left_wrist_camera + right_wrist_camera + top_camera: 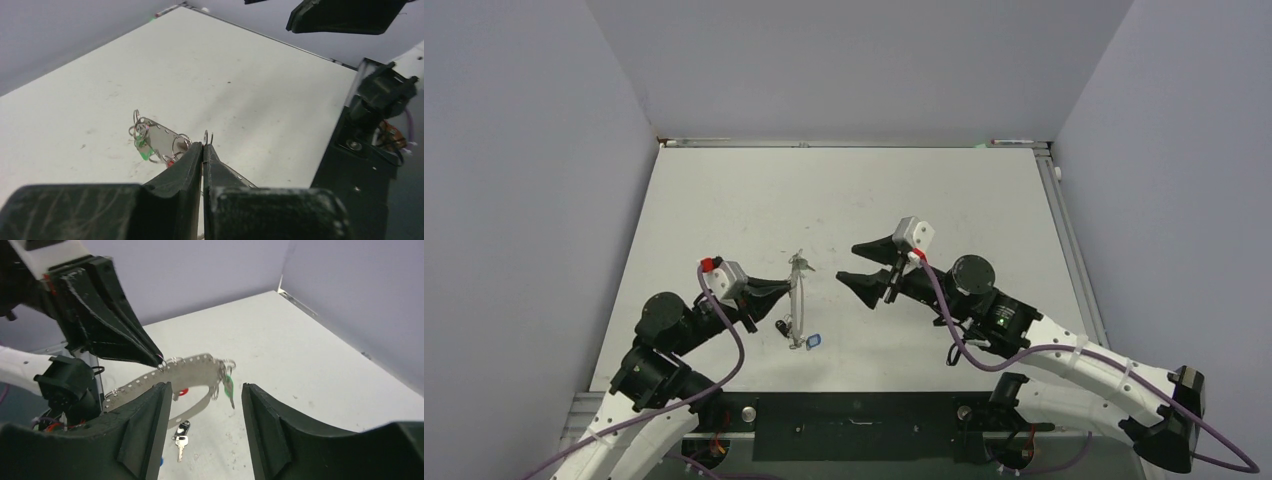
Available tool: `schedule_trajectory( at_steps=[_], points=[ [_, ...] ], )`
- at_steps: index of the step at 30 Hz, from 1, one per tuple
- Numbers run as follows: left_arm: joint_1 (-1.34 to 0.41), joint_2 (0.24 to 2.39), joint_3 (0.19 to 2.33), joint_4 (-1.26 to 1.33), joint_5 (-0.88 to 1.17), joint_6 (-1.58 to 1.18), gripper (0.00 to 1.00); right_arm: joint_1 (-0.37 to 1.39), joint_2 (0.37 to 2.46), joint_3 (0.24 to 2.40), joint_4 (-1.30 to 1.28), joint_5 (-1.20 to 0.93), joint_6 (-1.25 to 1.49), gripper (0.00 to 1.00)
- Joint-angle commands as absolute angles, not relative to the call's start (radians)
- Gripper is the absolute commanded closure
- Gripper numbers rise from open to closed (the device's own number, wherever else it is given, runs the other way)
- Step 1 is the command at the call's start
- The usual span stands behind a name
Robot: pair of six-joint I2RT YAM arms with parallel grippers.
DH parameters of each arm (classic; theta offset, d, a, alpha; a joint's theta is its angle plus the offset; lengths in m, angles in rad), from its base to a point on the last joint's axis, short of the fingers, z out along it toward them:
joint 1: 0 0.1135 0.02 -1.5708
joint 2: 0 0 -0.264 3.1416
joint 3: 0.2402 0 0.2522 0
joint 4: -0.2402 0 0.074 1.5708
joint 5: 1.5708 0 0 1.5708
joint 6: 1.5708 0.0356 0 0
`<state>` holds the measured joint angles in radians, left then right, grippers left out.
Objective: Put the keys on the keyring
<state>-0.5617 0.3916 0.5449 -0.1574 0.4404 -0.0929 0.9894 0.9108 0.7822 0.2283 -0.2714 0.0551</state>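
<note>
A bare white table (844, 200), scuffed with a few dark specks, sat between plain grey-lilac walls (524, 150) on three sides. Both arms reached in from the near edge and met around the middle of the surface.

The left gripper (786, 284) had its fingers pressed tight together, with no gap showing in its own wrist view. Pinched at their tips was the edge of the keyring (192, 362) – a thin grey metal band with a row of small holes, curved into a loop. From overhead the loop appeared almost edge-on, running away from the arms just beyond the left fingertips.

Several keys (181, 437) dangled from the keyring on small split rings. A green tag (228, 385) hung at the far end and a red tag (182, 391) sat under the middle. A black-headed key (781, 326) and a blue tag (814, 341) lay on the table below the near end.

The right gripper (847, 261) stood just to the right of the keyring, apart from it – its fingers spread wide with nothing between them. In its wrist view the two black fingers (150, 430) framed the loop and the closed left fingertips beyond.
</note>
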Motion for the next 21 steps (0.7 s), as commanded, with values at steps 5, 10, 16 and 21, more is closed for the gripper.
schedule_trajectory(
  at_steps=[5, 10, 16, 21],
  points=[
    [-0.513, 0.288, 0.559, -0.198, 0.016, -0.020, 1.00, 1.007, 1.050, 0.825, 0.129, -0.155, 0.147, 0.46],
    [-0.480, 0.297, 0.582, -0.247, -0.069, -0.014, 1.00, 1.051, 1.179, 0.824, 0.118, -0.114, 0.169, 0.46],
    [-0.465, 0.268, 0.583, -0.261, -0.163, -0.019, 1.00, 1.126, 1.358, 0.862, 0.105, -0.040, 0.167, 0.50],
    [-0.463, 0.245, 0.581, -0.273, -0.208, -0.016, 1.00, 1.195, 1.523, 0.947, 0.086, 0.203, 0.372, 0.55]
  ],
)
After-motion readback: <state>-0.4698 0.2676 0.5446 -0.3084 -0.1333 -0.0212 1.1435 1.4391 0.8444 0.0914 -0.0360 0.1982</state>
